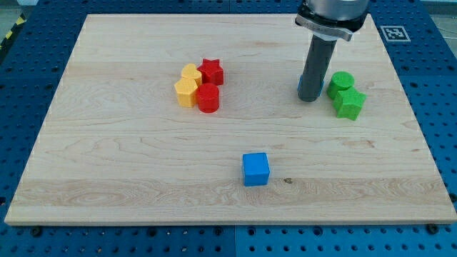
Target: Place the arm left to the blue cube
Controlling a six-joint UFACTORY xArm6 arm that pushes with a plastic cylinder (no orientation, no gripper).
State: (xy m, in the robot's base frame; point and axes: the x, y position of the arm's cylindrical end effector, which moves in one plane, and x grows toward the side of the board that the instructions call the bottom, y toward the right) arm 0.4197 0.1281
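Note:
The blue cube (255, 169) sits on the wooden board (107, 157) toward the view's bottom, a little right of centre. My tip (308, 98) rests on the board in the upper right part, well above and to the right of the blue cube. It stands just left of the green cylinder (340, 82), with a small gap between them.
A green star (350, 103) lies just below the green cylinder. Left of centre sits a tight cluster: a yellow heart (190, 73), a yellow hexagonal block (186, 93), a red star (211, 71) and a red cylinder (208, 98). A blue pegboard (435, 86) surrounds the board.

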